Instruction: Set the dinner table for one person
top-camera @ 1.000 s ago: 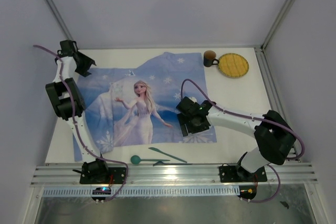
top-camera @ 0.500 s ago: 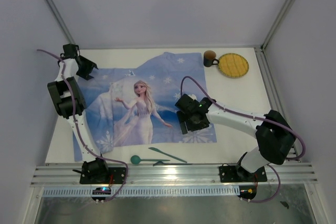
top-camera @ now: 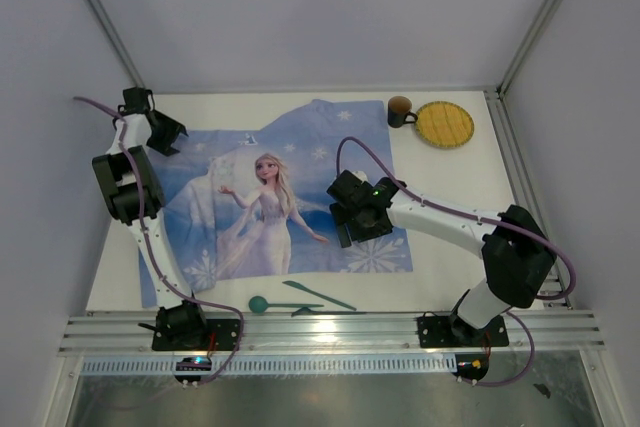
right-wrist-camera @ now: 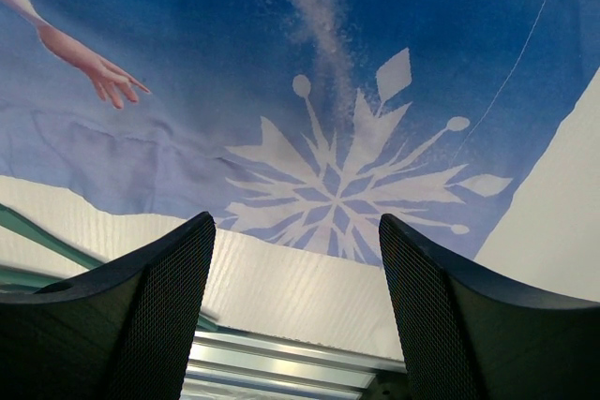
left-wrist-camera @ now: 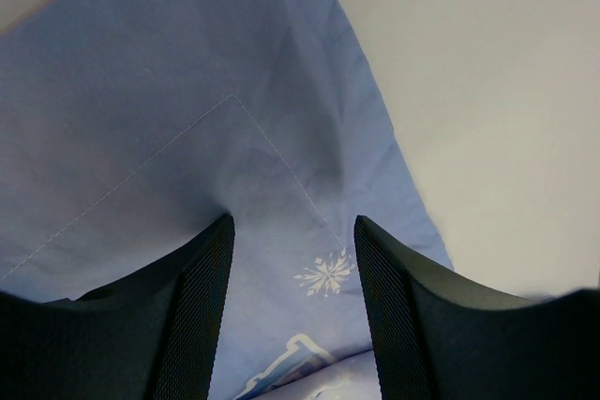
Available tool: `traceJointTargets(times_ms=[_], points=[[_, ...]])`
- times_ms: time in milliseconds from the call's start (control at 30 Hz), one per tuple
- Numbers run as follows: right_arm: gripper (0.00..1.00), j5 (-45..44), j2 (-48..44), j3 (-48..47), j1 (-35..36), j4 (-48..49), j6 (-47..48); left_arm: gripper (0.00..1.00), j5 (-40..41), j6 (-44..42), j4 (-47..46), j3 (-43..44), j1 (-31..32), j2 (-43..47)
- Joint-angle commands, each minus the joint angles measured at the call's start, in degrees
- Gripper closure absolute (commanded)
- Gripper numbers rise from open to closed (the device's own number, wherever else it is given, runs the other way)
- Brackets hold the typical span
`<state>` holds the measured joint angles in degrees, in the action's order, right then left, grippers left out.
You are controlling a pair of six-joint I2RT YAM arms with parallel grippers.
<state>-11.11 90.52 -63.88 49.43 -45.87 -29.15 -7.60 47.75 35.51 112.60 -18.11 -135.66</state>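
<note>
The dinner table (top-camera: 455,182) is a white top with a blue printed cloth (top-camera: 280,197) spread over its left and middle. My left gripper (top-camera: 170,133) hovers at the cloth's far left corner. In the left wrist view it (left-wrist-camera: 293,269) is open, with only cloth (left-wrist-camera: 187,119) between its fingers. My right gripper (top-camera: 352,227) hangs over the cloth's near right part. In the right wrist view it (right-wrist-camera: 297,269) is open and empty above a white snowflake print (right-wrist-camera: 352,189) and the cloth's near edge.
A brown cup (top-camera: 400,110) and a round yellow plate (top-camera: 444,124) stand at the far right. A teal spoon (top-camera: 262,303) and a teal knife (top-camera: 322,295) lie by the near edge. Silver rails (top-camera: 330,332) frame the table. The cloth's far edge is uneven.
My right gripper has moved left and slightly away from the near edge, over the cloth. My left gripper has come down a little toward the table.
</note>
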Motion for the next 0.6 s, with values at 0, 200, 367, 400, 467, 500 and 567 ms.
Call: traceJointTargets(times_ms=[0,200,367,400,467,500,567], points=[[0.25,-1.54,0.27,-1.95,0.05,-1.33,1.11,0.43,2.41,-0.81,-1.58,1.57,-0.09,-2.07],[0.25,-1.45,1.32,-3.27,0.05,-3.09,1.81,0.43,2.67,-0.64,-1.93,3.86,-0.17,-4.00],[0.25,-1.02,2.12,-5.03,0.05,-4.58,1.37,0.43,2.67,-0.20,-3.07,5.52,-0.17,-5.93],[0.25,-1.10,2.20,-5.12,0.05,-4.67,1.29,0.43,2.59,-0.11,-3.07,5.70,-0.09,-6.28],[0.25,-1.19,2.03,-5.12,0.05,-5.28,1.11,0.43,2.50,0.06,-3.43,6.40,-0.08,-6.99],[0.25,-1.45,2.03,-5.12,0.05,-5.81,1.02,0.43,2.41,0.15,-3.51,6.58,-0.17,-7.17],[0.25,-2.06,1.94,-5.12,0.05,-6.25,0.85,0.43,2.32,0.33,-4.04,7.11,-0.17,-7.69]])
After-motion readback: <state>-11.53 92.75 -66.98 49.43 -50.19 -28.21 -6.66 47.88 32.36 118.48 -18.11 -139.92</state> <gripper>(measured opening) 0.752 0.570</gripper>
